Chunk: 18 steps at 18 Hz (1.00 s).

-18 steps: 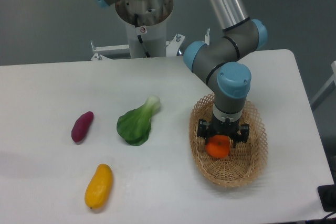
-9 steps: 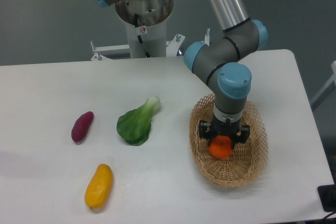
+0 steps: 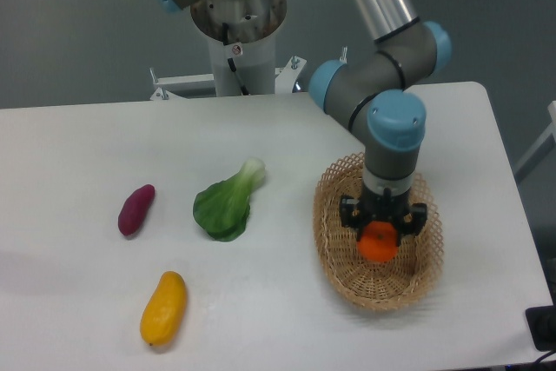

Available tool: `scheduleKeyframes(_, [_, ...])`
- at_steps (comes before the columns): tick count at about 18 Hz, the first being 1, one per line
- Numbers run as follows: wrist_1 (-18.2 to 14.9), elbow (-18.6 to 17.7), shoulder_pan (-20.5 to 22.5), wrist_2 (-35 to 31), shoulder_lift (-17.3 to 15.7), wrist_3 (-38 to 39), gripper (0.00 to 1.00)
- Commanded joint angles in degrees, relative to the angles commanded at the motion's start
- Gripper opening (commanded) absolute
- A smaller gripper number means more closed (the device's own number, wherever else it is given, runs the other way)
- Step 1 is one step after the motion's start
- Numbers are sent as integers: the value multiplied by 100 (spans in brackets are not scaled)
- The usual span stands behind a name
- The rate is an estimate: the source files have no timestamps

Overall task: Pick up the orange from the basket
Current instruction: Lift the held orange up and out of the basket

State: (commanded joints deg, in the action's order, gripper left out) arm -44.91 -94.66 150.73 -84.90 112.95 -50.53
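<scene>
The white desk (image 3: pixel 287 301) is carrying everything here, and the UR5e arm (image 3: pixel 382 84) is reaching down over its right side, its wrist pointing straight down into the oval wicker basket (image 3: pixel 334 249). At the end of the wrist the gripper (image 3: pixel 380 236) is sitting low inside the basket, and the orange (image 3: pixel 380 242) is lying directly beneath it, between the two black fingers (image 3: pixel 349 215) that are showing on its left and right. The jaws are pinching the orange from the sides, or at least closing against it; the contact looks real, though the fruit's underside is hidden, so whether it is resting on the weave or hanging just clear I cannot tell. Being round, the orange is offering no long axis to line up with, so the relation that matters is simply vertical: fruit centred under the wrist, basket wall standing apart on every side, a straight lift looking open. Well off to the left, a bok choy (image 3: pixel 226 203), a yellow mango-like fruit (image 3: pixel 163 308) and a purple sweet potato (image 3: pixel 135 209) are lying on the desk, far from the arm.
</scene>
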Motion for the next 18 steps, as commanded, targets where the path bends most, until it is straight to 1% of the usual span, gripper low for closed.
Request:
scheduleKeyframes(1, [-17, 0, 61, 0, -53, -132, 70])
scheduleKeyframes(4, [-158, 44, 263, 0, -448, -667, 70])
scheduleKeyframes(10, [-1027, 193, 641, -26, -870, -1450, 70])
scheduleKeyframes(12, [-1256, 263, 729, -35, -932, -1652, 70])
scheduleKeyframes(13, [-1318, 307, 738, -35, -932, -1723, 70])
scheduleKeyframes(18, [-1397, 422, 738, -44, -941, -1741, 70])
